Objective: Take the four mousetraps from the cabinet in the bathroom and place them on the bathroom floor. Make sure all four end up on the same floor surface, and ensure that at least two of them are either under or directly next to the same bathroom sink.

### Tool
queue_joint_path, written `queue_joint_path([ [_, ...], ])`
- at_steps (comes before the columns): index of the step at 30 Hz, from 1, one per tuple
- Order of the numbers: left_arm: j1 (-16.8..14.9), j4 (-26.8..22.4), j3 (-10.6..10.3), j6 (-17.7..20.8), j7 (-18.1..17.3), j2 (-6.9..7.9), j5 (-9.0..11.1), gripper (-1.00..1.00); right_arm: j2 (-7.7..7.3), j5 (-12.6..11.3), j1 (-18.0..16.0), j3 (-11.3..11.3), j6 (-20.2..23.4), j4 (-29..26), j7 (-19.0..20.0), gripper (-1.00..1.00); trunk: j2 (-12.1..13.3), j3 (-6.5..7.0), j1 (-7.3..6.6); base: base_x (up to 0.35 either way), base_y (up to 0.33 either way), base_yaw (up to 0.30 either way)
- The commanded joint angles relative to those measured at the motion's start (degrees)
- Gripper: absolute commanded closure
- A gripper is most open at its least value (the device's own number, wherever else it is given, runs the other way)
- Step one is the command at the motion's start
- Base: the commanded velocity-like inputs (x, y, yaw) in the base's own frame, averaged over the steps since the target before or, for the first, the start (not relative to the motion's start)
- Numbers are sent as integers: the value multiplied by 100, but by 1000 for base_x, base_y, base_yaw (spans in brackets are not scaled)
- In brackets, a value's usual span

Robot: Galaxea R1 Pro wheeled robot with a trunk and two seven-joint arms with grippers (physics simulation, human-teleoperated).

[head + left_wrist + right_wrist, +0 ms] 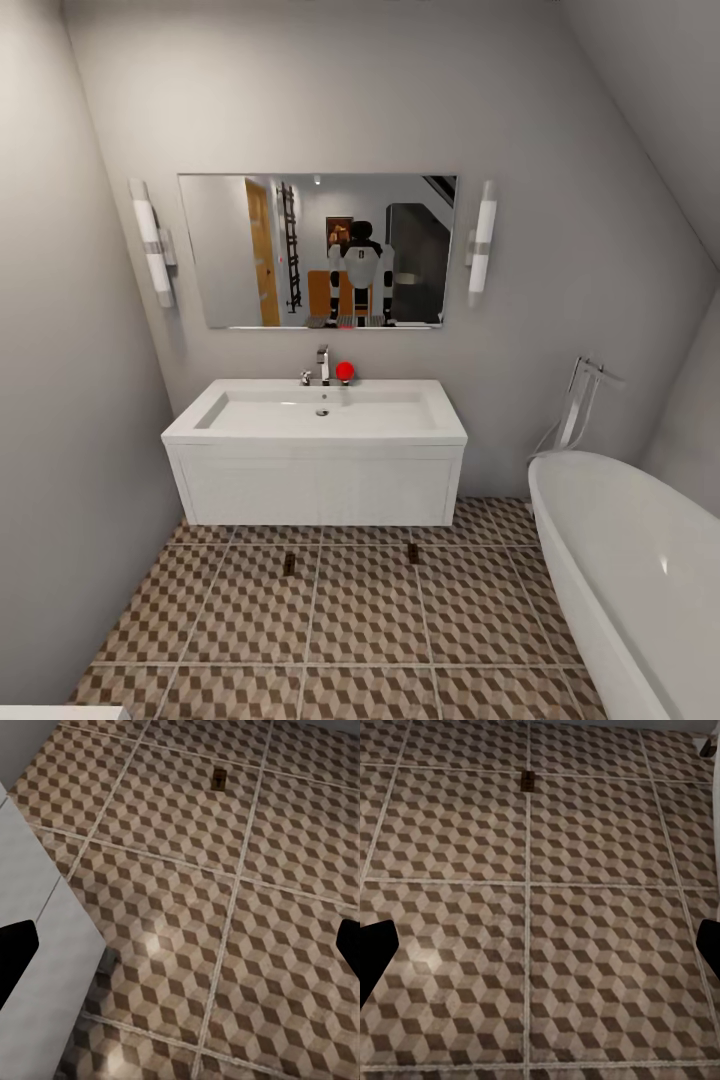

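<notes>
We face a grey back wall (560, 130) carrying a wide mirror (318, 250) flanked by two tube wall lights (152, 243), above a white wall-hung vanity (316, 485) with a basin and chrome tap (321, 366), a white bathtub (630, 570) to its right, all over cube-patterned tiles (360, 620).

Bathroom floor (350, 620): cube-pattern tiles in brown, beige and white, pale grout lines. Two mousetraps lie flat on it, well apart: left mousetrap (289, 565), right mousetrap (412, 553), both near the vanity front.
</notes>
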Motion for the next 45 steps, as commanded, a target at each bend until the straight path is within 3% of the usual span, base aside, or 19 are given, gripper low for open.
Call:
queue_joint_path([
  [1, -7, 25, -48, -28, -6, -6, 45, -100, 3, 34, -8, 8, -32, 22, -43, -100, -5, 0, 2, 0, 0, 0],
  [16, -7, 29, -27, -35, 97, 70, 59, -100, 19, 29, -8, 1, -73, 22, -44, -100, -5, 38, 2, 0, 0, -41],
  [45, -7, 28, -44, -39, 102, -13, 61, -100, 20, -4, -8, -17, -46, -2, -44, -100, -5, 40, 2, 0, 0, -272],
])
